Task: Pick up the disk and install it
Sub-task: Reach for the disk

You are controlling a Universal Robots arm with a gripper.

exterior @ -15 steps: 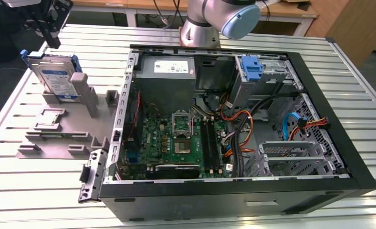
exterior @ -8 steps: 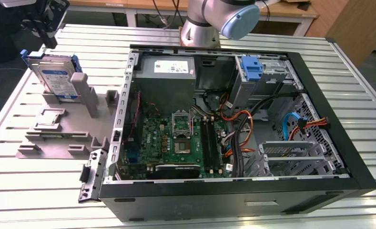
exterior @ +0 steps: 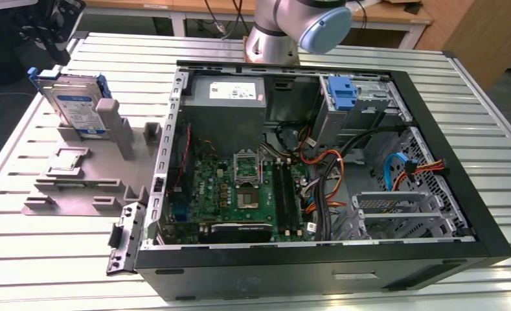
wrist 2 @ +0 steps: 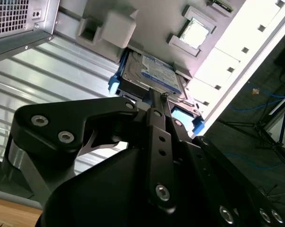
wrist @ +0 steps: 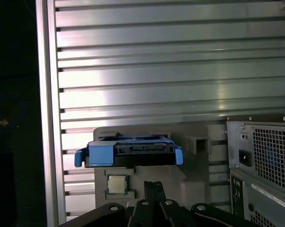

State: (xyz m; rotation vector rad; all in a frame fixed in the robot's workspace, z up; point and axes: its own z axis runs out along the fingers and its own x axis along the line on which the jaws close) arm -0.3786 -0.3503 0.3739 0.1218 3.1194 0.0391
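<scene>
- The black two-finger gripper (wrist: 154,185) is clenched, fingertips pressed together, holding nothing.
- Just beyond it, the silver-grey rectangular hard disk (wrist: 130,152) stands on edge in its blue plastic carrier, slotted into a grey plastic fixture (exterior: 91,178).
- The fixture rests on a ribbed aluminium table (exterior: 39,265), to the exterior view's left of an open black computer case (exterior: 324,269).

No lettering is being made out legibly. A white-and-blue label (exterior: 81,111) is being carried by the disk (exterior: 65,97), and a white sticker (exterior: 235,91) by the power-supply box (exterior: 225,111) at the upper left within the computer case (exterior: 324,262).
</scene>
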